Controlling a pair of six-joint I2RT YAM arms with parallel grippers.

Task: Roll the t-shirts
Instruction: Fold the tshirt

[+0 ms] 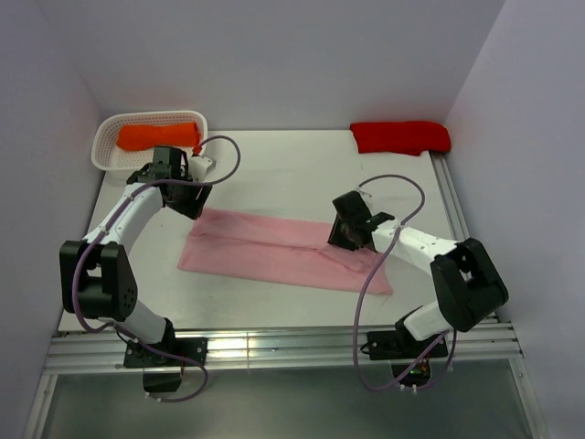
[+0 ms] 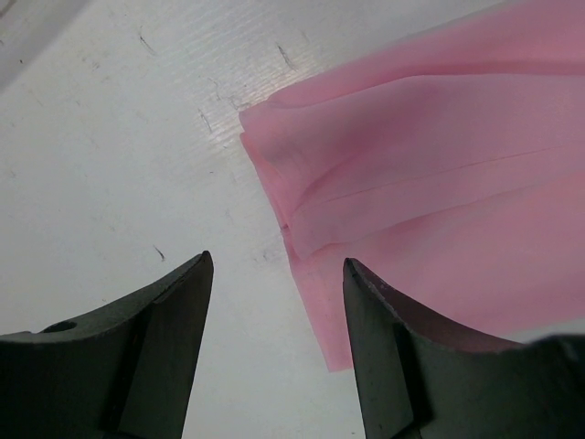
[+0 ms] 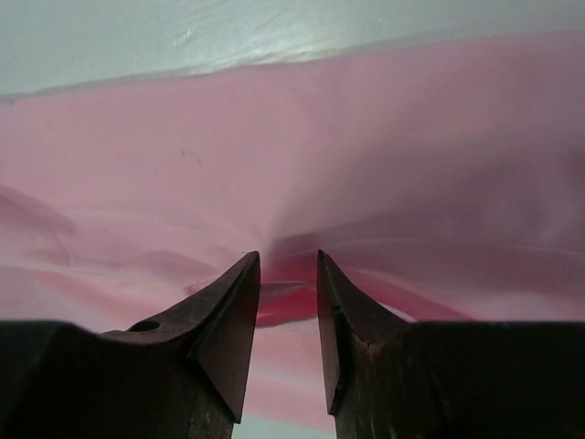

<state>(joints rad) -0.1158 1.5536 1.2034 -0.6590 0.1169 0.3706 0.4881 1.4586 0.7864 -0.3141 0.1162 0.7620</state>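
**Status:** 2 of 3 shirts judged finished, 1 in work.

**Finished items:** orange bundle (image 1: 157, 137) stowed in basket (image 1: 102, 146) at far-left corner. Red bundle (image 1: 400, 137) parked at far-right corner of worktop (image 1: 292, 174). Tightness of either roll: cannot tell from above.

**Item in work:** pink shirt (image 1: 283, 251) flat at mid-worktop, folded lengthwise into 1 long strip running left to right. Layered edges visible at left end. No roll started at either end.

**Left gripper** (image 2: 274, 265)**:** released, fingers spread. Poised above bare worktop just beside left-end corner of strip, right finger overlapping strip edge. No cloth between fingers.

**Right gripper** (image 3: 288, 261)**:** part open just over pink shirt, right of strip's middle. Small fold of cloth below parted tips, none pinched between them.

**Progress, by judgement:** folding stage complete; rolling stage at 0.

**Remaining, by judgement:**
1. Secure 1 end of strip with both grippers.
2. Turn that end over on itself and continue along full length.
3. Keep layers aligned to prevent skewed or loose roll.
4. Set finished roll aside with the other 2.
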